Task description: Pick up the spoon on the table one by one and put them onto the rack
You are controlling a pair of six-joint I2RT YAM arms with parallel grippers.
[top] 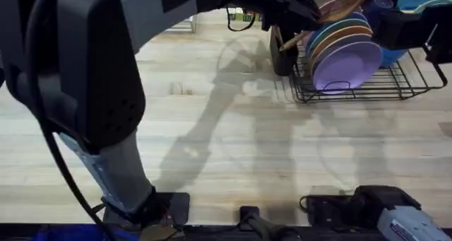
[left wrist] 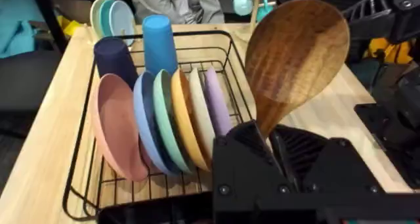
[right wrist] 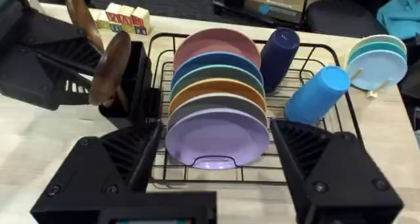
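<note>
Pale plank bench (top: 212,135) carries a black wire rack (top: 395,85) far right; left gripper (left wrist: 272,142) clamps a glossy round-bowled wooden spoon (left wrist: 295,53); right gripper (right wrist: 216,158) gapes wide, holding nothing.

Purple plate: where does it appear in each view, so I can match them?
Overhead: purple plate at upper right, the front of the stack.
Left wrist: end of the row, opposite the pink plate.
Right wrist: row end nearest the camera.
Shared landmark: the black wire rack holding it.

Robot lab: staged dish rack (right wrist: 328,60), toy blocks (right wrist: 123,16), office chair (right wrist: 341,17).
</note>
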